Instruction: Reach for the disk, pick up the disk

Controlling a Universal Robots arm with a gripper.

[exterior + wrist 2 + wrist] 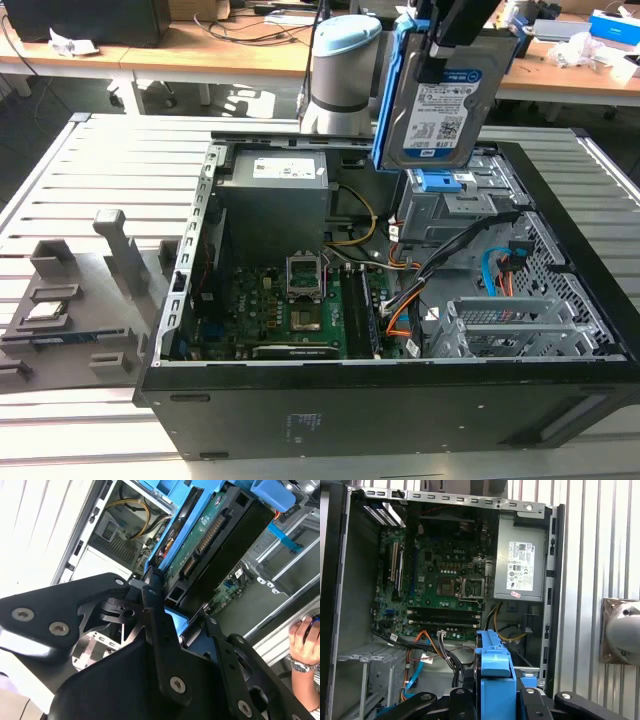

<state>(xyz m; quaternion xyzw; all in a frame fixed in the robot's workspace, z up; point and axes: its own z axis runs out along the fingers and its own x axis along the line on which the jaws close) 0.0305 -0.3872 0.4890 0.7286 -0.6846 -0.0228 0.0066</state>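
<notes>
The disk (438,112), a silver-grey hard drive with a white-and-blue label and blue rails, hangs upright in the air above the back right part of the open computer case (330,410). My gripper (445,45) is shut on its upper end. In the second wrist view my black fingers (152,587) clamp the blue rail, and the disk's green circuit board (207,537) faces the camera. In the first wrist view the disk's blue rail (494,667) stands edge-on between my gripper's (494,696) arms, over the case's open interior.
Inside the case lie the motherboard (290,305), the power supply (275,195), loose cables (450,260) and a blue-latched drive bay (445,195). A grey fixture (75,300) sits on the slatted table at the exterior view's left. A person's hand with a wristwatch (302,640) is near the case.
</notes>
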